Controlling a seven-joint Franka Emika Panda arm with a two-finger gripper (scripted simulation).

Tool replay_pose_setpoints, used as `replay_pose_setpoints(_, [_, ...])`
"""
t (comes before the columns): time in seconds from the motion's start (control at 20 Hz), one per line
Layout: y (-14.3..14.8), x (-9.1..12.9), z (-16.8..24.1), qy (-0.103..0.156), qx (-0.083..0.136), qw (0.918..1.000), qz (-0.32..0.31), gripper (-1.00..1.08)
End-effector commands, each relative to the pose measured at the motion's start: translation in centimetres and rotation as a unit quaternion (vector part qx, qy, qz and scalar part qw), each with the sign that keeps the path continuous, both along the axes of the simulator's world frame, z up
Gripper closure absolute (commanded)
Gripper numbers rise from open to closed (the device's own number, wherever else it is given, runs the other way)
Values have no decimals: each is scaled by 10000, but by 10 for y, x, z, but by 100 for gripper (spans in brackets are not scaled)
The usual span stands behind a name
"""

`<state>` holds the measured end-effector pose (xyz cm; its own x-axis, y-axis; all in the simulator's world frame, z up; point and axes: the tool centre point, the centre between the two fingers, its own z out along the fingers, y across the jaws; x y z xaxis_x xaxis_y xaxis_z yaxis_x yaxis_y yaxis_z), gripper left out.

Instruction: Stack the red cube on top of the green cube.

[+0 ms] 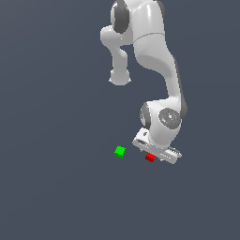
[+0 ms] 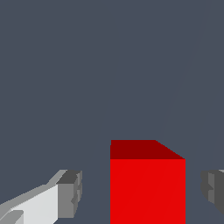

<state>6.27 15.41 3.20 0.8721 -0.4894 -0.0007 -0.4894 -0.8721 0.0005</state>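
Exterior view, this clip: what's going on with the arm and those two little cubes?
The Panda arm has its end effector lowered over the red cube, fingers open on either side with gaps showing in the wrist view, so nothing is gripped yet. The green cube sits apart, toward the exterior view's left, with nothing on it. The stacking hasn't been done.

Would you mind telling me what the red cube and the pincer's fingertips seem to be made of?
Red cube: flat, uniform colour with sharp edges and no gloss or texture; possibly matte plastic, but a simulator render leaves it open. Fingertips: dull grey ridged pads, rubber-like, on a smooth white body. The pincer stands open around the cube.
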Motion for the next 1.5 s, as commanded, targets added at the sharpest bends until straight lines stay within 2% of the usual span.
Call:
replay_pose_setpoints(0.0, [0, 0, -10, -3, 1, 10000, -1, -92])
replay_pose_setpoints(0.25, [0, 2, -12, -4, 1, 10000, -4, -92])
replay_pose_setpoints(0.3, [0, 2, -12, -4, 1, 10000, -4, 108])
replay_pose_setpoints(1.0, [0, 1, -8, -1, 0, 10000, -3, 108])
replay_pose_setpoints(1.45, [0, 0, 44, -1, 0, 10000, -3, 108])
